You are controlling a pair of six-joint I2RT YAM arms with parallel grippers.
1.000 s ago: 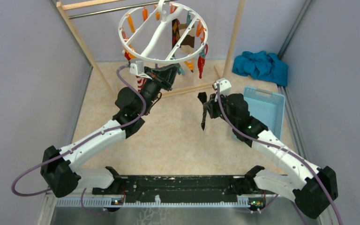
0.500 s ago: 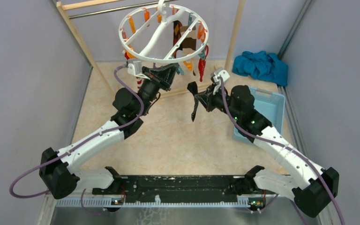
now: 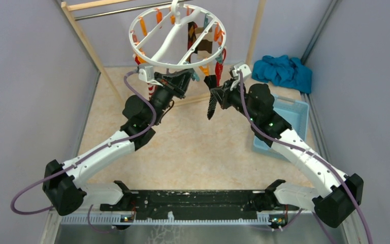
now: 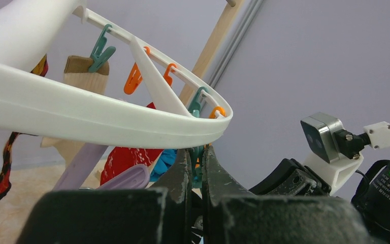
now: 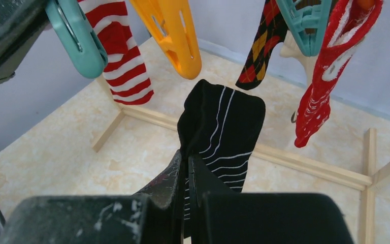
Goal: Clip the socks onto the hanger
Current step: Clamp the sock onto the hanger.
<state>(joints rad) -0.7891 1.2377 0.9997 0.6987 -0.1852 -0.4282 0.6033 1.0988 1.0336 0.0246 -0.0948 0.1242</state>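
The white round hanger [image 3: 168, 44] hangs from the rod, with orange and teal clips under its ring [image 4: 106, 114]. Clipped to it are a red-and-white striped sock [image 5: 124, 61], a dark argyle sock [image 5: 261, 51] and a red patterned sock [image 5: 317, 96]. My left gripper [image 3: 190, 75] [image 4: 195, 157] is just under the ring's near rim, shut on a teal clip [image 4: 198, 162] [image 5: 78, 38]. My right gripper [image 3: 216, 94] [image 5: 185, 162] is shut on the black sock with thin white stripes [image 3: 212, 104] [image 5: 223, 122]. It holds the sock's side edge just below an orange clip [image 5: 175, 30], beside the left gripper.
A wooden rack [image 3: 89, 51] with a metal rod carries the hanger; its base bars [image 5: 304, 160] lie on the floor below. A light blue bin [image 3: 287, 119] stands at the right, and a teal-blue cloth heap [image 3: 283, 71] lies behind it. Grey walls close both sides.
My right arm has carried the black sock up and to the left, towards the hanger's near rim. The left gripper has stayed at its clip.
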